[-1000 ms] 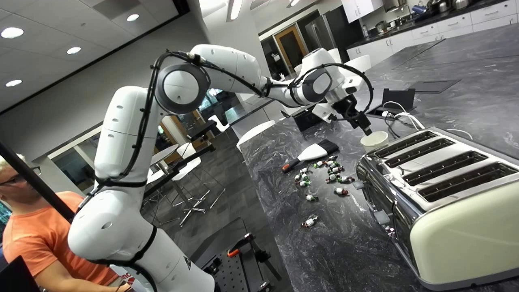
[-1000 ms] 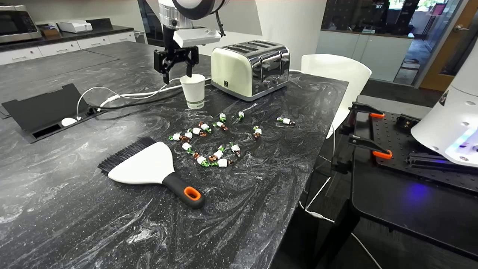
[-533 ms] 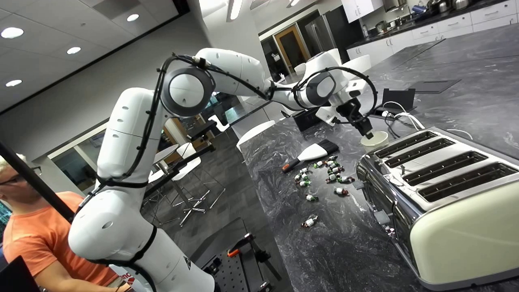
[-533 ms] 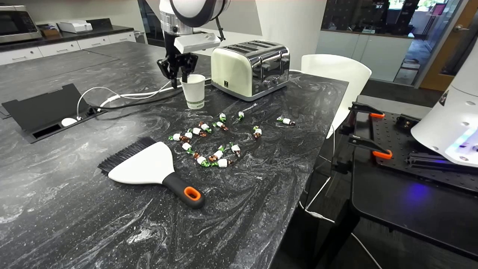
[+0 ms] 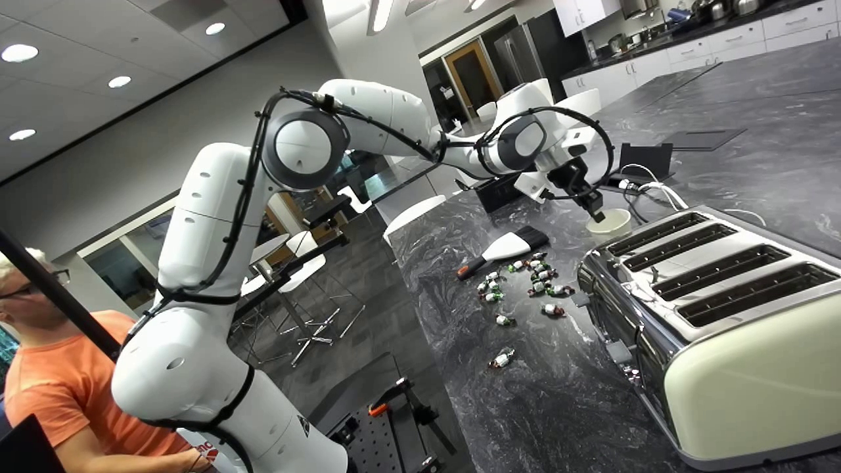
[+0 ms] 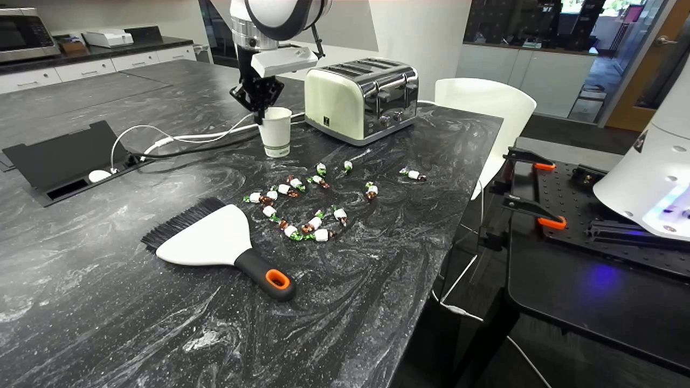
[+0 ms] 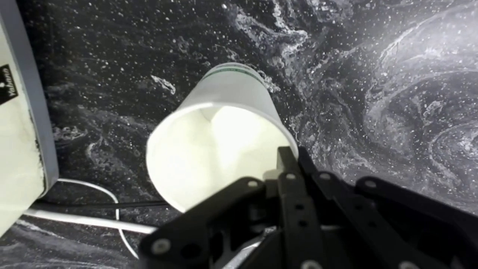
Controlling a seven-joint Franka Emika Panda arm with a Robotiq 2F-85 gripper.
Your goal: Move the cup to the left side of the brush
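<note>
Pointing mouth upward, cup [image 6: 276, 134], long axis vertical; hand [image 7: 295, 153] clamped on rim

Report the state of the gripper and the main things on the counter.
Cup: upright, open-topped, held at the rim.
Gripper: shut on the cup's rim.
Brush: lying flat.
Candies: wrapped, scattered.
Toaster: upright, no bread showing.
Black flap: raised.

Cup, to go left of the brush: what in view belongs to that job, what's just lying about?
For the job:
cup
brush
pincer, shut on the cup

Just lying about:
wrapped candies
toaster
white cable
</note>
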